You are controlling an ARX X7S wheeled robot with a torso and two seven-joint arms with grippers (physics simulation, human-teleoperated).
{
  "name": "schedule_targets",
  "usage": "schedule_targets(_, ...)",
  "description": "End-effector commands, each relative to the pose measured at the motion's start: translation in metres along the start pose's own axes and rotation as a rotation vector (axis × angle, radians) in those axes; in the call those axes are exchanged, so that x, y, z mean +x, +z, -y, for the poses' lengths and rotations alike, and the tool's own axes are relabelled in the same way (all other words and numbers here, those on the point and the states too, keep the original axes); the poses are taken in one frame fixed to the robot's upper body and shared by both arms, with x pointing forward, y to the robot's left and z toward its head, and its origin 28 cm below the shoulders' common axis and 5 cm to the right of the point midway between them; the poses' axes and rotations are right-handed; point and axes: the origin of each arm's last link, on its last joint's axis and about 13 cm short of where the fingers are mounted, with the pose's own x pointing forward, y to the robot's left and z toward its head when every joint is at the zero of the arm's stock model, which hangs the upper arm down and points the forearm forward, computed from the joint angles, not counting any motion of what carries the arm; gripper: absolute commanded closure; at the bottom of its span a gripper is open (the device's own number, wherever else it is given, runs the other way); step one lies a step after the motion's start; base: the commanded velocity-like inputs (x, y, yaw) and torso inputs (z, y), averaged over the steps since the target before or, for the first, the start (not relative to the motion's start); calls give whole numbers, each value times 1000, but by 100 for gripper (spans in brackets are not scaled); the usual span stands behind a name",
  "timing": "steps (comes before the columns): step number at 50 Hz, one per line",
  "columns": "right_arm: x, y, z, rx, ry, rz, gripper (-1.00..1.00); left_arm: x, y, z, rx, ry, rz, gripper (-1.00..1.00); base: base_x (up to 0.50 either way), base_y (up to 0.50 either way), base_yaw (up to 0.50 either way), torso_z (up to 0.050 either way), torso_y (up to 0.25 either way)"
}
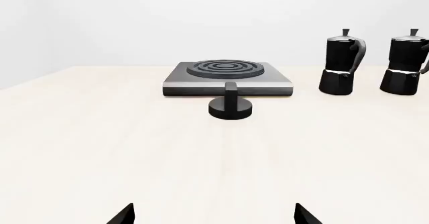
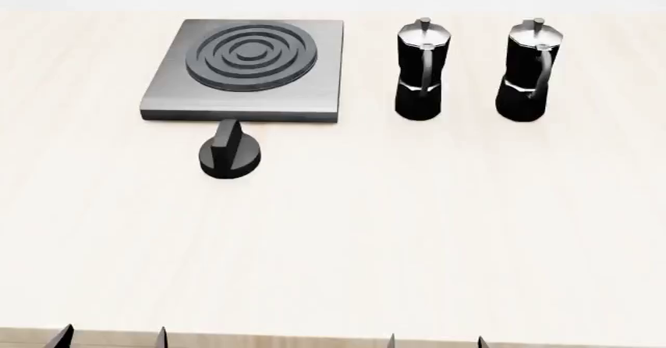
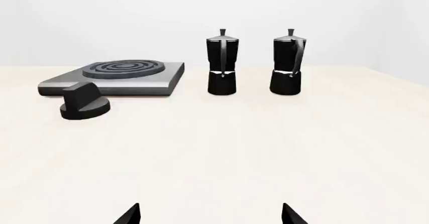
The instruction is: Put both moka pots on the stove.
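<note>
Both tools (image 2: 112, 337) (image 2: 435, 340) gape empty; moka pots (image 2: 422, 71) (image 2: 531, 71) stand beside the stove (image 2: 249, 71)

Two moka pots (image 2: 420, 71) (image 2: 531, 71), one stove (image 2: 167, 98), one black knob (image 2: 231, 156), one table (image 2: 416, 231)

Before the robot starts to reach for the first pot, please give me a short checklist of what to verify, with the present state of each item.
1. Both moka pots upright on the table: near pot and far pot stand upright, apart. Ok.
2. Stove burner free: nothing on the rings. Ok.
3. Black knob out of the way: it sits before the stove's front edge, left of the pots. Ok.
4. Right gripper open: fingertips wide apart, holding nothing. Ok.
5. Left gripper open: likewise. Ok.
6. Pot handles' direction for gripping: face the robot. Ok.
</note>
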Motion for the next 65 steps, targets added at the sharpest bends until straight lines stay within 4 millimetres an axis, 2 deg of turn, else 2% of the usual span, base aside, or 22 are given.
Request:
schedule_targets(1, 0, 1, 0, 0, 0, 0, -100, 0, 1, 0, 0, 0, 0, -100, 0, 0, 0, 0, 0)
schedule_targets(13, -1, 2, -3, -4, 12, 3, -100, 0, 0, 1, 8, -2, 0, -100, 0, 0, 0, 0, 0)
schedule_targets(20, -3, 10, -3, -3, 15, 27, -100, -2, 5, 1, 23, 3, 17, -100, 0, 0, 0, 0, 0)
schedule_targets(23, -7, 19, -4, -4, 18, 54, -100, -4, 9, 1, 22, 2, 29, -100, 0, 0, 0, 0, 0)
schedule_targets(28, -17, 43, -6, -13, 29, 132, -100, -13, 27, 3, 21, -8, 92, -100, 0, 0, 0, 0, 0)
schedule_targets(37, -35, 73, -10, -24, 44, 232, -100, -30, 58, 3, 0, -15, 191, -100, 0, 0, 0, 0, 0)
schedule_targets(44, -42, 84, -11, 3, 62, 276, -100, -46, 81, 3, 7, -13, 277, -100, 0, 0, 0, 0, 0)
schedule_targets(52, -57, 104, -14, -4, 81, 347, -100, -53, 89, 4, 12, -12, 318, -100, 0, 0, 0, 0, 0)
schedule_targets(65, -54, 100, -13, -4, 70, 339, -100, -55, 89, 7, 21, -25, 326, -100, 35, 0, 0, 0, 0)
